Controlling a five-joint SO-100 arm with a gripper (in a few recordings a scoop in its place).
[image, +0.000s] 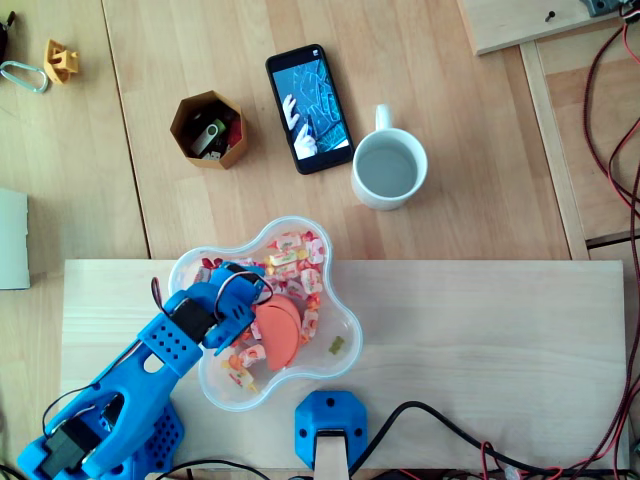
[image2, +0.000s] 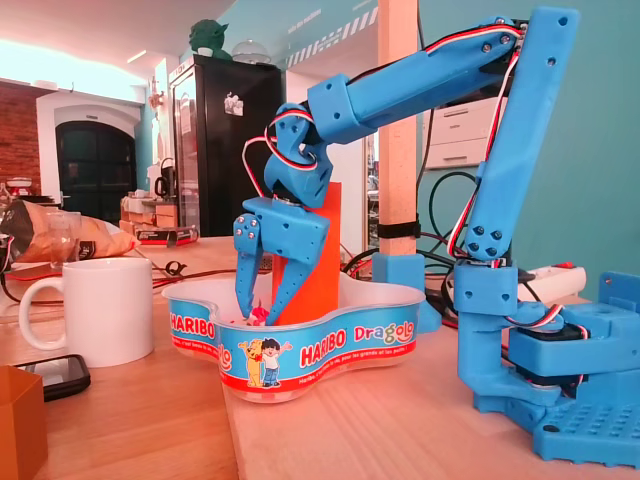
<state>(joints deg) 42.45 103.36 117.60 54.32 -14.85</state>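
Surface: a pale wooden board (image: 480, 340) is laid on a light wooden table (image: 200, 60); a room with a dark cabinet is seen behind in the fixed view.
Gripper: the gripper (image2: 258, 312) is lowered into the bowl, and its blue fingers (image2: 245, 275) are nearly shut, with a small gap between them.
Grip: nothing is pinched; a pink-wrapped sweet (image2: 260, 318) is seen right at the tips, but whether it is touched cannot be told.
Axis: the fingers are pointed almost straight down; the sweets (image: 290, 250) are scattered every way, with no shared long axis.
Orange slab: an orange slab (image2: 322, 250) is stood upright just behind the fingers, inside the bowl.
Bowl: the lobed clear bowl (image2: 330, 345) is set at the board's far edge, one lobe reaching past it onto the table.
Edges: the arm's base (image: 140, 430) is close at the lower left of the overhead view, and a blue mount (image: 330, 415) just below the bowl.
Open room: bare board is left to the bowl's right.
Beyond: a white mug (image: 388, 170), a phone (image: 309, 108) and a hexagonal box (image: 208, 130) are kept close together on the table.
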